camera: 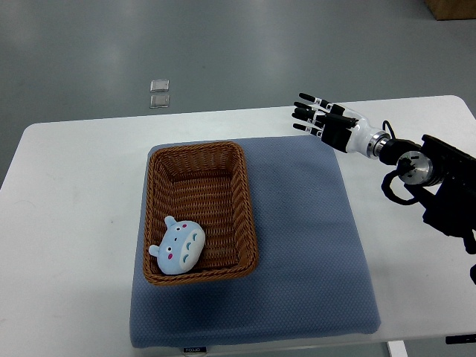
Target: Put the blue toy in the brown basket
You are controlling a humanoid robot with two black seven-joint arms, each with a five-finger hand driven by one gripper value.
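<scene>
The blue toy (179, 248), a soft round plush with a pale face and pink spots, lies inside the brown basket (245, 195), tucked into the near left corner and leaning against the wicker wall, its small ears just over the rim line. By the look of it the placing is done: the toy sits fully within the basket and nothing holds it.

The basket stands on the left part of a blue-grey mat (312, 245), which covers the middle of a white table (74, 223). The rest of the basket floor is bare.

The right hand (321, 117) hangs over the far right corner of the mat, well apart from both basket and toy, its arm coming in from the right edge. Its fingers are stretched out, slightly spread, and grasp nothing. The left arm does not show.

What remains, as a judgement, is only to clear away cleanly. The hand would do best to draw back toward the right, keeping high above the mat and away from the basket rim, so that nothing nudges the basket or tips the toy out of its corner.

Two small clear squares (159, 93) lie on the grey floor beyond the table.
</scene>
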